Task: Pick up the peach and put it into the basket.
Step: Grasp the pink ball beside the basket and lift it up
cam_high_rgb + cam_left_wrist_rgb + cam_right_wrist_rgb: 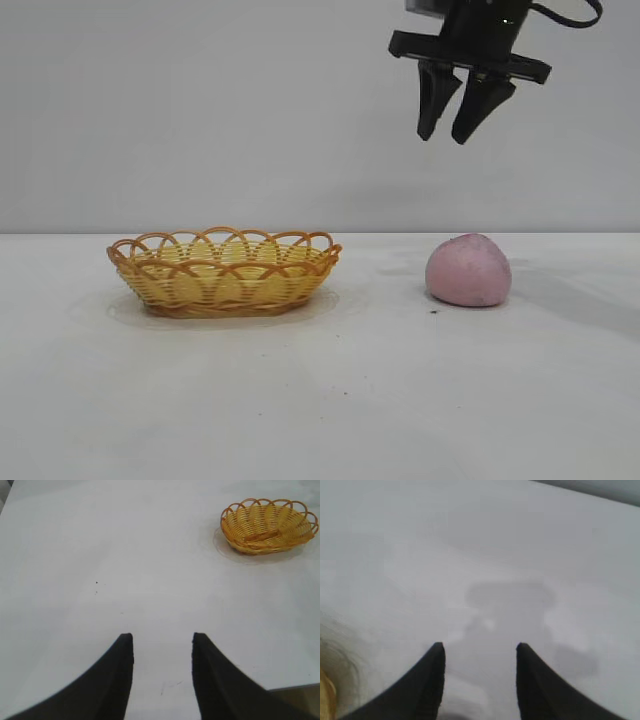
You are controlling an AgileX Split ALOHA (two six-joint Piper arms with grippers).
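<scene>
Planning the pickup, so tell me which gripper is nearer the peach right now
Right. The right gripper hangs open in the air above the peach, roughly overhead. The left gripper, also open, is outside the exterior view; its wrist camera shows only the basket, no peach.

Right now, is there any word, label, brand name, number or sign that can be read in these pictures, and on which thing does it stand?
There are none. The basket, the peach, the table, the right gripper high above the peach and the left gripper over the bare table carry no readable text in any view.
</scene>
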